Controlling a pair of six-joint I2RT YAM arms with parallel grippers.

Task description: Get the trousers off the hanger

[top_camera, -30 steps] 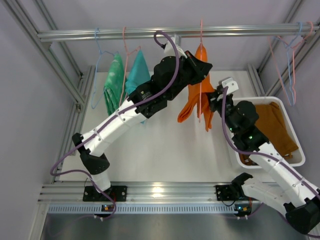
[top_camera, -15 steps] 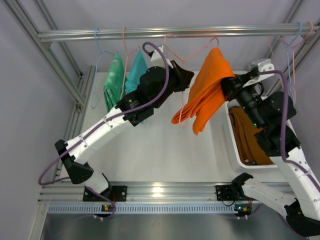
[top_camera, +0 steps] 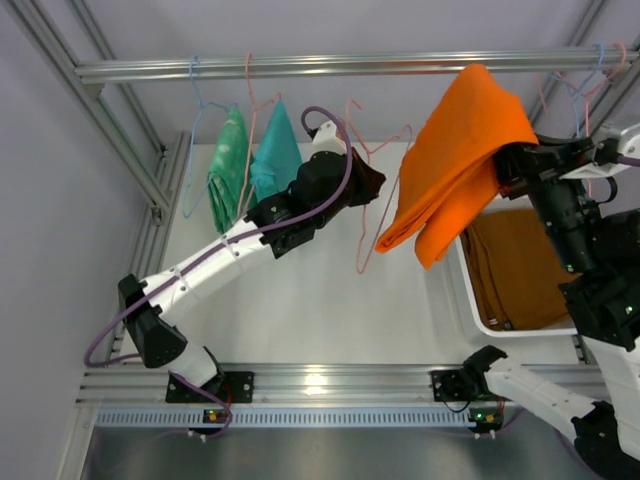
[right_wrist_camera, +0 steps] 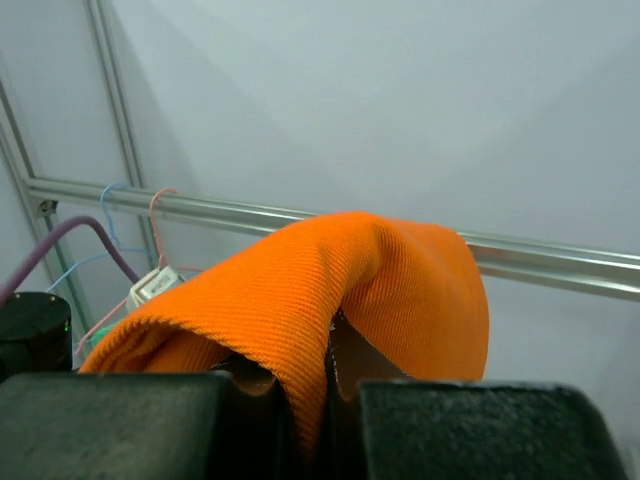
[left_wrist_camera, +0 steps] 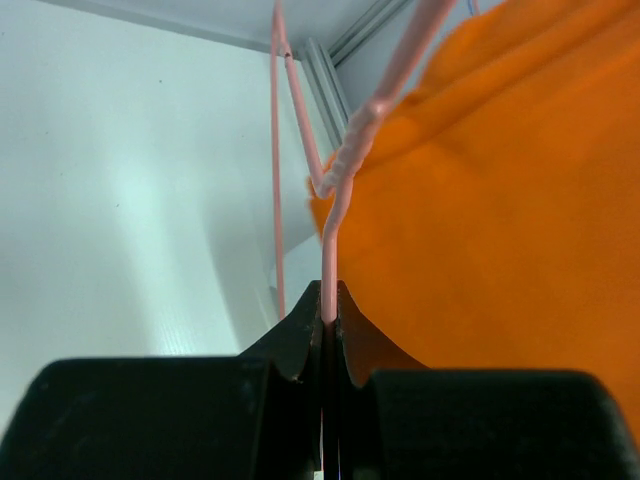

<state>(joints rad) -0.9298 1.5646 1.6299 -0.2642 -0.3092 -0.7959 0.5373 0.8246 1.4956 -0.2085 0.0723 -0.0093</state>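
Right claw [right_wrist_camera: 328,375] gripping orange trousers [top_camera: 460,150], over bin rim [top_camera: 465,300], beside hanger [top_camera: 372,222]

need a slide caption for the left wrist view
Left pincer clamped on a pink hanger, orange trousers filling the right of the frame.

Our left arm [top_camera: 230,245] stretches forward, left gripper [left_wrist_camera: 327,300] pinched tight on the pink hanger [left_wrist_camera: 360,125] wire. Our right arm [top_camera: 600,300] is raised high, right gripper [right_wrist_camera: 325,360] clamped on the orange trousers [right_wrist_camera: 300,290] draped over it.

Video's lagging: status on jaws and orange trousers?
Left jaws shut on pink hanger. Right jaws shut on orange trousers, held high beside white bin. Nothing blocking.
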